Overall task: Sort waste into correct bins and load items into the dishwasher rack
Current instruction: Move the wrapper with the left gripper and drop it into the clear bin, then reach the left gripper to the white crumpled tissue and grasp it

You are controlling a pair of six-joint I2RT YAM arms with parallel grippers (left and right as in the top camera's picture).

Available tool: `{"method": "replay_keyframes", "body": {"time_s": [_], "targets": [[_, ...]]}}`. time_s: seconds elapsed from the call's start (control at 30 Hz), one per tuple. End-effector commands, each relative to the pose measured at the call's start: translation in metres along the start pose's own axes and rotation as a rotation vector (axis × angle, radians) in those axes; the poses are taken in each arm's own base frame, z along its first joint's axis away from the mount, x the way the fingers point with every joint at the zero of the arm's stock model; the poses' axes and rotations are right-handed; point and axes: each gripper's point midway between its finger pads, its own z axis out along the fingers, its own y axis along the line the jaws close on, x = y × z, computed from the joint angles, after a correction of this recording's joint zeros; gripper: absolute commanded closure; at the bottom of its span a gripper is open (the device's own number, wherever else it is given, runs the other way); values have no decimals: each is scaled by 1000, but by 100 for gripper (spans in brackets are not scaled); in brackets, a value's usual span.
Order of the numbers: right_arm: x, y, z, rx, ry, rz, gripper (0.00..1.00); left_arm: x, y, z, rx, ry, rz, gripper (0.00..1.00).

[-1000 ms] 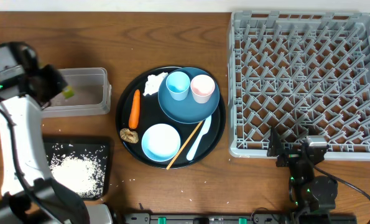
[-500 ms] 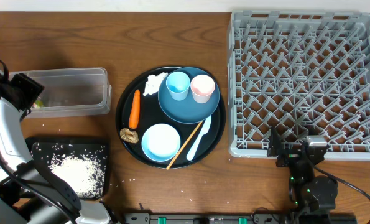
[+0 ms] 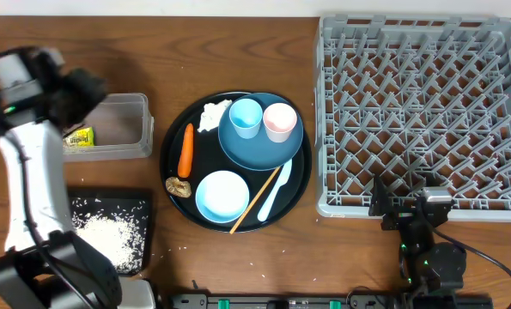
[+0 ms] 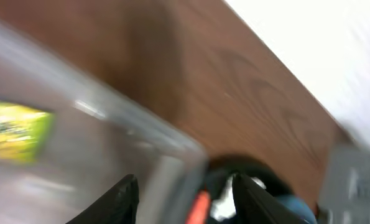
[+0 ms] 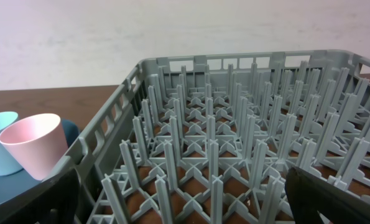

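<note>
The dishwasher rack (image 3: 422,112) fills the far right of the table, a stiff lattice of pegs. On the round black tray (image 3: 300,180) at the centre, the dark blue plate (image 3: 259,154) looks the heaviest piece, rigid and probably slick. It carries the light blue cup (image 3: 246,118) and the pink cup (image 3: 280,121), light things best pinched over the rim. The plate's bare near edge suits a grip afterwards, and so does the rim of the light blue bowl (image 3: 222,196). The carrot (image 3: 185,150), at the tray's left, seems firm: clamp it across the middle. The white spoon (image 3: 274,193) and the chopstick (image 3: 253,204) lie flat and thin, awkward to get under. The yellow-green wrapper (image 3: 81,136) lies in the clear box (image 3: 143,129) at the far left. The left gripper (image 4: 183,180) hangs there, fingers apart and holding nothing. The right gripper (image 5: 181,174), beside the rack's near wall, is spread wide and bare.
</note>
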Motion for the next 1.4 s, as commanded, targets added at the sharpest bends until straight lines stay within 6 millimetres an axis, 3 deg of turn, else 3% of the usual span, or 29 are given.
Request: {"method": "replay_keyframes", "body": {"time_s": [0.0,0.13,0.37,0.53,0.87,1.27,1.3,1.37], "targets": [[2,4,0,-16,7,-10,1,20,-52,8,36,18,170,50],[2,4,0,-16,7,-10,1,54,-83,33,-51,38,329,49],[2,4,0,-16,7,-10,1,100,-103,78,-97,106,441,49],[2,4,0,-16,7,-10,1,119,-96,109,-103,174,445,49],[2,4,0,-16,7,-10,1,158,-78,148,-85,325,423,49],[2,4,0,-16,7,-10,1,180,-68,164,-77,396,410,49],[2,4,0,-16,7,-10,1,180,-68,164,-77,396,410,50],[2,4,0,-16,7,-10,1,180,-68,164,-77,396,410,61]]}}
